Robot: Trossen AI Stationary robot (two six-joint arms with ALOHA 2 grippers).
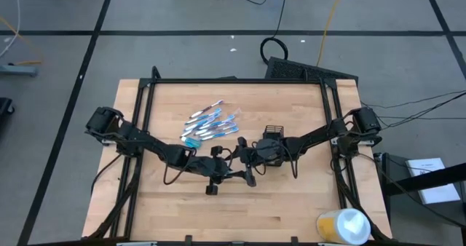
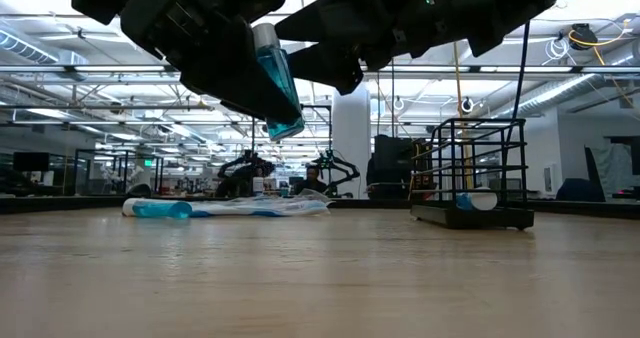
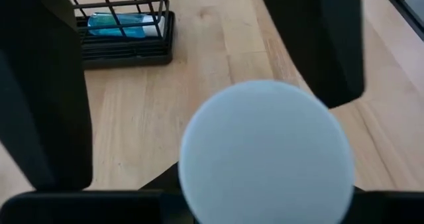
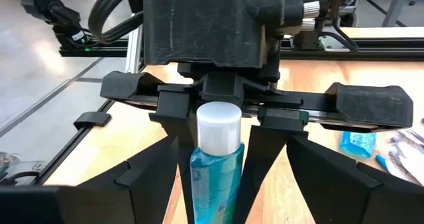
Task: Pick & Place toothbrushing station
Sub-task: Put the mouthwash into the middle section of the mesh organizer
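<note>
A heap of thin blue-and-white toothbrushes (image 1: 211,124) is seen lying on the wooden desk (image 1: 291,202), and a small black wire-mesh cup (image 1: 271,136) stands near it with one blue-and-white tube (image 3: 124,24) lying inside. A yellow-and-white roll (image 1: 344,225) sits at the desk's corner, well apart. Above mid-desk, a small blue tube with a white cap (image 4: 217,161) is gripped in the jaws of the left gripper (image 1: 216,175). The right gripper (image 1: 251,159) is held just beside it, jaws spread wide and empty.

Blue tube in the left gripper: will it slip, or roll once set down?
Probably rolls: the tube is round, and another tube lies on its side in the mesh cup. Likely light: it is small between the fingers of the left gripper. Its smooth body may slip in a loose grip.
</note>
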